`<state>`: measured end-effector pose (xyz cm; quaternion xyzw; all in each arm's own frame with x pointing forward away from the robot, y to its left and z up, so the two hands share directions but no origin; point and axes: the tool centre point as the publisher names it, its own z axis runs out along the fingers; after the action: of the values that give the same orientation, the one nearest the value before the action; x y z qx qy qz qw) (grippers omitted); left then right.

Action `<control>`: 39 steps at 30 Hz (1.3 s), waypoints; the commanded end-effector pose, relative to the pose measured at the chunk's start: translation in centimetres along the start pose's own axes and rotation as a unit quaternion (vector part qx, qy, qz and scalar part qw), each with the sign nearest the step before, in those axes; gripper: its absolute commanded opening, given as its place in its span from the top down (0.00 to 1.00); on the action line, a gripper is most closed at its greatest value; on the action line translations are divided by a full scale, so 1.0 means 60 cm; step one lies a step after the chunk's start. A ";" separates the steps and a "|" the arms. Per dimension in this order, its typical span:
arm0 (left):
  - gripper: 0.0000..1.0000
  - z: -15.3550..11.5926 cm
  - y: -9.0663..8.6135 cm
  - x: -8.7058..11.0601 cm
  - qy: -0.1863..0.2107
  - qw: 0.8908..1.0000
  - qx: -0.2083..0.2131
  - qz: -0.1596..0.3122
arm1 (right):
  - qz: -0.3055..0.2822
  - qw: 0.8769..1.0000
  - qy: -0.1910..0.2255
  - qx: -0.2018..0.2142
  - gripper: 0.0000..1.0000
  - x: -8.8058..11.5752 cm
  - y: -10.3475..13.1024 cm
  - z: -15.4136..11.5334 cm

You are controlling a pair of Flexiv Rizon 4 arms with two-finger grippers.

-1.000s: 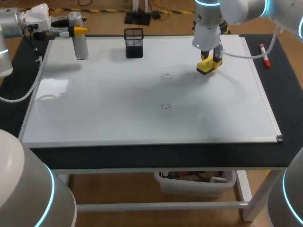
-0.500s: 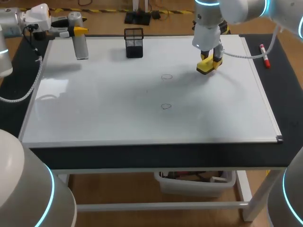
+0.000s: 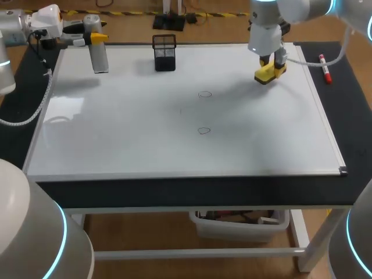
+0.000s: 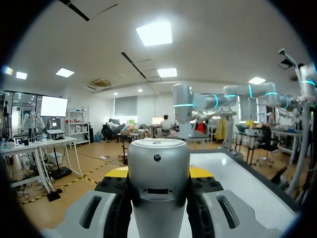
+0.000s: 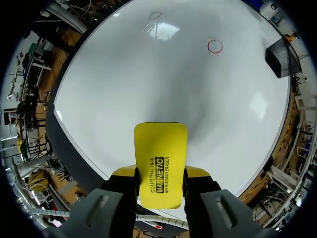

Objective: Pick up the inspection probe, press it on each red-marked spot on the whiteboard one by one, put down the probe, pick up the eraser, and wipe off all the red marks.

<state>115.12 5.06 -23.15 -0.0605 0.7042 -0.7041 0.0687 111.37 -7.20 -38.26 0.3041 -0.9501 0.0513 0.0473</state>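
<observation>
Eraser (image 5: 159, 166) sits clamped between right jaws, seemingly above whiteboard (image 5: 148, 84).

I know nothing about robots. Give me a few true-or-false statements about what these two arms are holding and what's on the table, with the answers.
1. The right jaws hold the yellow eraser. True.
2. The whiteboard is wiped clean. False: two drawn rings are on it near the middle.
3. The left jaws hold the silver probe. True.
4. The black mesh basket lies tipped on its side. False: it stands upright near the board's far edge.
5. The red marker lies on the whiteboard. False: it lies on the dark table, beside the board's right edge.
</observation>
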 end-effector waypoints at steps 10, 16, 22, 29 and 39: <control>1.00 0.000 -0.002 -0.001 0.001 1.000 0.000 0.000 | 0.040 0.999 0.006 -0.014 1.00 0.005 -0.073 0.007; 1.00 0.000 -0.002 -0.001 0.001 1.000 0.000 0.000 | 0.045 0.999 0.003 -0.011 1.00 0.006 -0.074 0.005; 1.00 0.000 -0.002 -0.001 0.001 1.000 0.000 0.000 | 0.045 0.999 0.003 -0.011 1.00 0.006 -0.074 0.005; 1.00 0.013 -0.014 0.008 0.011 1.000 -0.003 0.010 | 0.045 0.999 0.003 -0.011 1.00 0.006 -0.074 0.005; 1.00 0.070 -0.024 0.063 0.053 0.999 0.009 0.004 | 0.045 0.999 0.003 -0.011 1.00 0.006 -0.074 0.005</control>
<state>112.49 1.31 -22.00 -0.0192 0.6995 -0.7135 0.0350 113.61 -11.05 -38.37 0.2597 -0.9635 0.0419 0.0498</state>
